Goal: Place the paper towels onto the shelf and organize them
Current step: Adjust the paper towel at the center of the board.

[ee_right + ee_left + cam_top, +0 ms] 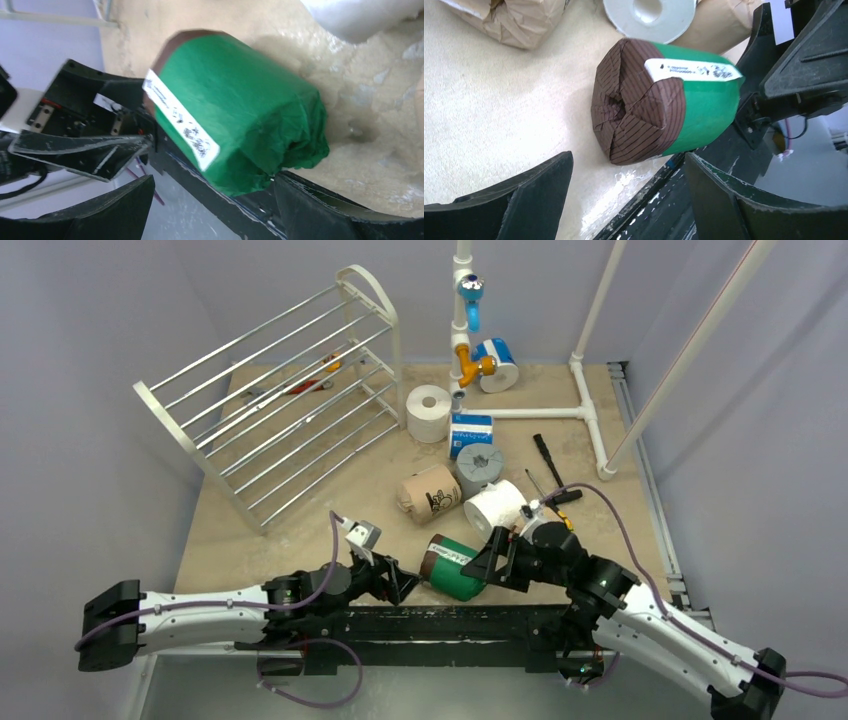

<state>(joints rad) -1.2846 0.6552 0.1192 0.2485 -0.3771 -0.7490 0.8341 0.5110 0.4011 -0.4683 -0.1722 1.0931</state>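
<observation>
Top external, shelf (283, 400): stands at the far left of the table (300, 530).
Left pincer (404, 586): wide open, holding nothing, aimed at the brown end of the green roll (455, 567).
Green roll: lies on its side at the near edge, between both pincers.
Right pincer (488, 560): wide open, gripping nothing, just beside the roll's green end.
Other rolls (497, 505): loose on the table beyond, right of the shelf.
</observation>
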